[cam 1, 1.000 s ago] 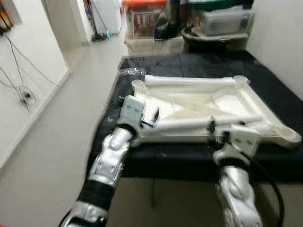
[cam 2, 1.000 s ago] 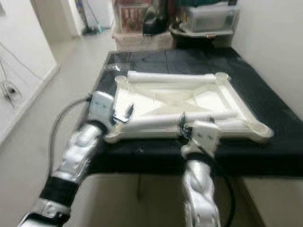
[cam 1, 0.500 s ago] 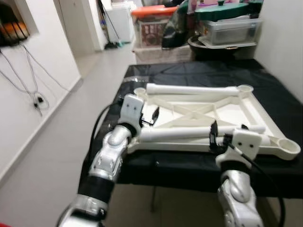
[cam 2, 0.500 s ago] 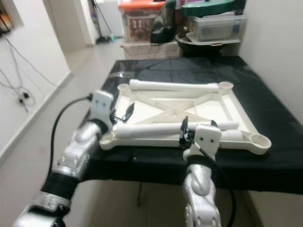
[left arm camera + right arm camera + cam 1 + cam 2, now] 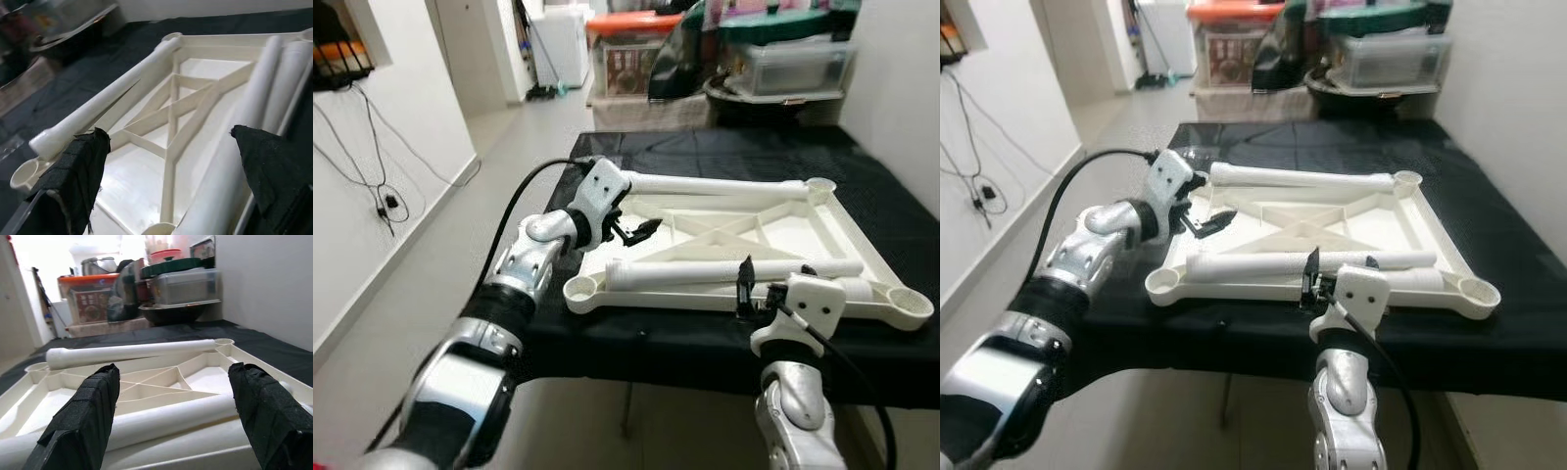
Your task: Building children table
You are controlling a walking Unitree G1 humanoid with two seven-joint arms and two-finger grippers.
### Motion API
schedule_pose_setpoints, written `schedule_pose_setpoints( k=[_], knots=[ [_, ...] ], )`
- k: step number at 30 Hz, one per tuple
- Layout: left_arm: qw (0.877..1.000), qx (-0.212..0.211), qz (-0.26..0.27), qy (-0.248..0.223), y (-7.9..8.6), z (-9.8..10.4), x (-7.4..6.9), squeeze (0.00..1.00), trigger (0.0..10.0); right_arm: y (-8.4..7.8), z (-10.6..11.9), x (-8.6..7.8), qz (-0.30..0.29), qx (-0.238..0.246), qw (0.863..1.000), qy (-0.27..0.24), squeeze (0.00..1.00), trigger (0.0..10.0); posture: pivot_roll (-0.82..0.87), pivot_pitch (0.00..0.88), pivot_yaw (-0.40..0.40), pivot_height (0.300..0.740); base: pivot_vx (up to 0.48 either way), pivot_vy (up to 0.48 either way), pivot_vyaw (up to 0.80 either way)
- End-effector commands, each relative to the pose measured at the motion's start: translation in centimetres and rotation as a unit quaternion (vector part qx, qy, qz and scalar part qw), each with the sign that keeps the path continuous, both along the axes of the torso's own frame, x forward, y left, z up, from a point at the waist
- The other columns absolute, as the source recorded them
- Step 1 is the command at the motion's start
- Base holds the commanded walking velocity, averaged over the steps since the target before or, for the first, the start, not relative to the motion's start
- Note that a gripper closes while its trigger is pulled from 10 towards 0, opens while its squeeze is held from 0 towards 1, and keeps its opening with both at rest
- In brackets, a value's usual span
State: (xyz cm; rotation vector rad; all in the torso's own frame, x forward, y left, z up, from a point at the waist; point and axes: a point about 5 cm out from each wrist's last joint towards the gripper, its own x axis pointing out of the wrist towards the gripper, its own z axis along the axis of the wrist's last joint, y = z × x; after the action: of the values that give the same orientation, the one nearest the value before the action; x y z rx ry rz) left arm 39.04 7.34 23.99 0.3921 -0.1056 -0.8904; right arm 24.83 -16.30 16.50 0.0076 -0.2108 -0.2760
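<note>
The left gripper (image 5: pixel 641 230) hangs over the left edge of the tabletop (image 5: pixel 803 220), its black fingers (image 5: pixel 78 171) spread apart and holding nothing. The white tabletop lies upside down on a table covered with black cloth (image 5: pixel 724 157); its ribs form a cross, and a round socket sits at each corner. Three white legs lie on it, all with their long axis running from left to right. The far leg (image 5: pixel 715 183) rests along the back edge, the two near legs (image 5: pixel 724 271) along the front edge. The right gripper (image 5: pixel 744 289) is at the front edge, just before the near legs, with fingers (image 5: pixel 80 416) apart and empty. Its wrist hides part of the frame there. Behind the table, storage boxes (image 5: pixel 793 64) stand blurred and cut off. At the left are a pale floor (image 5: pixel 421 284) and a white wall with cables (image 5: pixel 372 166).
</note>
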Motion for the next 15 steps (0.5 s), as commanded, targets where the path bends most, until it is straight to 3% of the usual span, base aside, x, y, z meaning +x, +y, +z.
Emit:
schedule_pose_setpoints(
  k=[1,2,3,9,10,11,13,15],
  knots=[
    [0.999,0.028,-0.017,-0.003,0.1,0.4,0.1,0.0,10.0,0.3,-0.1,-0.1,0.002,0.002,1.0,0.008,0.0,10.0,0.1,0.0,0.034,0.74,0.0,0.0,0.0],
    [0.999,0.028,-0.017,-0.003,0.1,0.4,0.1,0.0,10.0,0.3,-0.1,-0.1,0.002,0.002,1.0,0.008,0.0,10.0,0.1,0.0,0.034,0.74,0.0,0.0,0.0],
    [0.999,0.044,-0.031,0.002,0.2,1.1,0.5,1.0,10.0,0.3,0.0,-0.3,-0.001,0.004,1.0,0.009,0.0,10.0,0.11,0.0,0.044,0.74,0.0,0.0,0.0],
    [0.991,0.115,-0.071,0.017,0.5,2.2,0.9,1.0,10.0,0.2,0.5,-1.0,-0.007,0.008,1.0,0.01,0.0,10.0,0.11,0.024,0.063,0.74,0.0,0.0,0.0],
    [0.984,0.154,-0.085,0.027,0.5,1.8,0.8,0.0,10.0,0.1,0.6,-1.2,-0.008,0.009,1.0,0.012,0.0,10.0,0.12,0.046,0.065,0.74,0.0,0.0,0.0],
    [0.984,0.154,-0.085,0.027,0.5,1.8,0.8,0.0,10.0,0.1,0.6,-1.2,-0.008,0.009,1.0,0.012,0.0,10.0,0.12,0.046,0.065,0.74,0.0,0.0,0.0],
    [0.972,0.207,-0.102,0.05,0.7,0.9,0.7,0.0,10.0,0.1,0.7,-1.5,-0.009,0.01,1.0,0.016,0.0,10.0,0.11,0.064,0.071,0.74,0.0,0.0,0.0],
    [0.966,0.228,-0.108,0.062,0.9,0.4,0.7,0.0,10.0,0.1,0.8,-1.7,-0.009,0.01,1.0,0.017,0.0,10.0,0.11,0.077,0.071,0.74,0.0,0.0,0.0]
  ],
)
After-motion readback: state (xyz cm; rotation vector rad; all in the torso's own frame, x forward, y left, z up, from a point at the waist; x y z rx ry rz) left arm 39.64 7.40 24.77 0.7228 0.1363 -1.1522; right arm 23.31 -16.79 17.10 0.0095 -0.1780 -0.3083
